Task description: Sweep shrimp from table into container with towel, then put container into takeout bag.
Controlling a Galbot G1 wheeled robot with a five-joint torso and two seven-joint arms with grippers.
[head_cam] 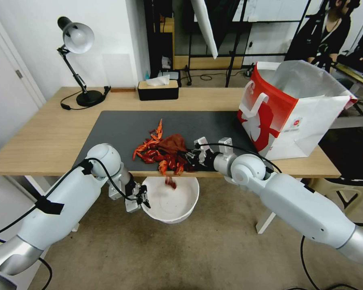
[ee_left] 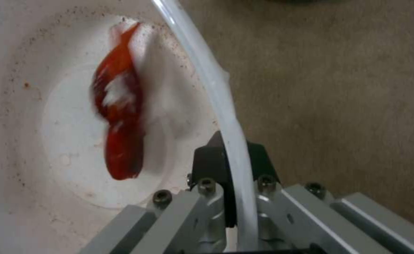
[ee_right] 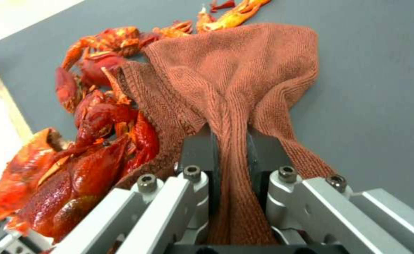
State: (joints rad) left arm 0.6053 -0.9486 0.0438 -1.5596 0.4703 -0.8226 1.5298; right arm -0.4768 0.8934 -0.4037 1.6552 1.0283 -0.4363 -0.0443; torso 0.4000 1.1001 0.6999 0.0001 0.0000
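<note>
A heap of red-orange shrimp (head_cam: 159,154) lies on the dark mat (head_cam: 121,129) at the table's (head_cam: 40,137) front edge. The rust-brown towel (head_cam: 174,143) lies just behind and right of the heap, and my right gripper (head_cam: 192,157) is shut on it. From the right wrist the towel (ee_right: 235,77) is bunched between the jaws of the right gripper (ee_right: 230,141), beside the shrimp (ee_right: 99,141). Below the table edge my left gripper (head_cam: 143,200) is shut on the rim of the white container (head_cam: 177,209). One shrimp (head_cam: 170,182) is dropping into it, seen blurred (ee_left: 120,106) inside the container (ee_left: 28,158), whose rim runs through the left gripper (ee_left: 235,158).
The red and white takeout bag (head_cam: 286,108) stands open on the table's right end. A black tissue box (head_cam: 157,89) and a desk lamp (head_cam: 76,40) stand along the back edge. Carpeted floor lies beneath the container.
</note>
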